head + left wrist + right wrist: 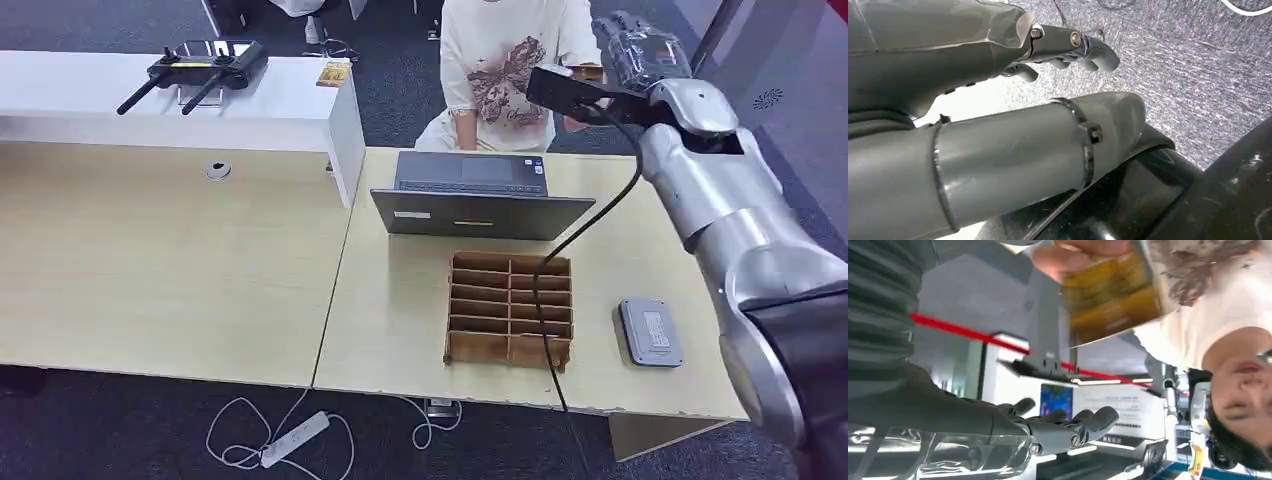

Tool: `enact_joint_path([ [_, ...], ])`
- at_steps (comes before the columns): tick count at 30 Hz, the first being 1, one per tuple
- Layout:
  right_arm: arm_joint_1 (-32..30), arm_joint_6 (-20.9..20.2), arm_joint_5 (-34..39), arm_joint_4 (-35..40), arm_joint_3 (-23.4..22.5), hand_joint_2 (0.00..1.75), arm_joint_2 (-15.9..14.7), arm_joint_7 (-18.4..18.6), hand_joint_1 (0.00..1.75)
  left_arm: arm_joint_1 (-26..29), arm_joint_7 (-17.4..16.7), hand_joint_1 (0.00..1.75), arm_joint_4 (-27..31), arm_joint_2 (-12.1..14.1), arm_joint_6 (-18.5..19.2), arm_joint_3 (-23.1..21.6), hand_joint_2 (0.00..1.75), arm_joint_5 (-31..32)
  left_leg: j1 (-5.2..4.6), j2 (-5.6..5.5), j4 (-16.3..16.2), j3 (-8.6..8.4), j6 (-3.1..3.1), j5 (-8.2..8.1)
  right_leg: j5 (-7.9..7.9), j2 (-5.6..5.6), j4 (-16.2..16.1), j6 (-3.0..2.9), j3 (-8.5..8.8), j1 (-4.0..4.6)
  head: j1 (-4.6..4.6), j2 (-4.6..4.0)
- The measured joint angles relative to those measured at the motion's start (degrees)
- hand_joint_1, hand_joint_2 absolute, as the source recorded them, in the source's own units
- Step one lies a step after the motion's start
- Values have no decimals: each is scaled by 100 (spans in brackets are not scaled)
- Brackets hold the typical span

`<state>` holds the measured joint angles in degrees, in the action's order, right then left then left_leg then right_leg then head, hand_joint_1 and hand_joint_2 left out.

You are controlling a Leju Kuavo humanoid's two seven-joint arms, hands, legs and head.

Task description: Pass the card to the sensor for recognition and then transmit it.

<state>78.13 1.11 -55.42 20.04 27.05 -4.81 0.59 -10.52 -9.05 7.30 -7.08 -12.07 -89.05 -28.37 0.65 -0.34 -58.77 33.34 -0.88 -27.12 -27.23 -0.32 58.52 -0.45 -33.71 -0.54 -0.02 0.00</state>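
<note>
1 card (pixel 1110 300), 1 sensor (pixel 651 332), 1 laptop (pixel 478 197), 1 cardboard divider tray (pixel 510 310), 1 person (pixel 505 60) across the desk (pixel 180 260).

R hand (pixel 640 50) is raised up high past the laptop, toward the person's chest. In the R wrist view the R hand (pixel 1048 427) has fingers stretched out and apart, nothing in them. The card sits near those fingers but apart from them, pinched by the person's fingers (pixel 1073 255), not touching the robot.

Card: yellow-orange printed face w/ darker patches, pale edge, glossy; blurred, so print can't be read. Head view shows a bit of it at the person's hand, beside the R arm's black wrist camera (pixel 565 90).

L hand (pixel 1068 47) hangs low over grey carpet (pixel 1198 65), fingers stretched out, holding nothing.

Sensor is a flat grey pad w/ label, on the desk right of the tray, well apart from the card. A black cable (pixel 545 300) runs from the R arm across the tray.
</note>
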Motion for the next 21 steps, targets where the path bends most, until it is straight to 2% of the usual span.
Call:
enact_joint_path([
  [3,-39,0,610,61,-466,175,-28,-370,0,1,2,0,0,0,-20,0,0,-13,0,0,0,0,0,0,0,0,0,0,0,0,0,0],
  [7,-144,-248,1726,183,-1277,175,-87,-1181,0,7,17,0,0,0,-57,0,0,-44,0,-1,-1,0,0,0,0,-1,-2,0,0,0,0,0],
  [10,-290,-764,2740,293,-1932,175,-138,-1841,0,11,48,0,0,0,-87,0,0,-50,0,-2,-1,1,0,0,0,-1,-3,0,1,0,2,0],
  [13,-463,-1163,3438,415,-2503,175,-186,-2297,0,12,55,0,0,2,-129,0,0,-70,0,-2,-1,0,0,0,0,-2,-3,0,1,0,0,0],
  [15,-608,-1625,4037,544,-2846,175,-225,-2578,0,14,57,0,0,2,-140,0,0,-77,0,-2,-1,1,0,0,0,-2,-3,0,1,0,2,0],
  [18,-887,-2108,4816,829,-3156,175,-282,-2719,0,11,66,0,0,4,-140,2,0,-85,0,-2,-1,0,0,-1,0,-2,-3,0,1,0,0,0],
  [21,-1219,-2324,5515,1196,-3245,175,-359,-2695,0,11,68,0,0,7,-140,0,0,-85,0,-2,-1,0,0,-1,0,-2,-4,0,1,0,0,0],
])
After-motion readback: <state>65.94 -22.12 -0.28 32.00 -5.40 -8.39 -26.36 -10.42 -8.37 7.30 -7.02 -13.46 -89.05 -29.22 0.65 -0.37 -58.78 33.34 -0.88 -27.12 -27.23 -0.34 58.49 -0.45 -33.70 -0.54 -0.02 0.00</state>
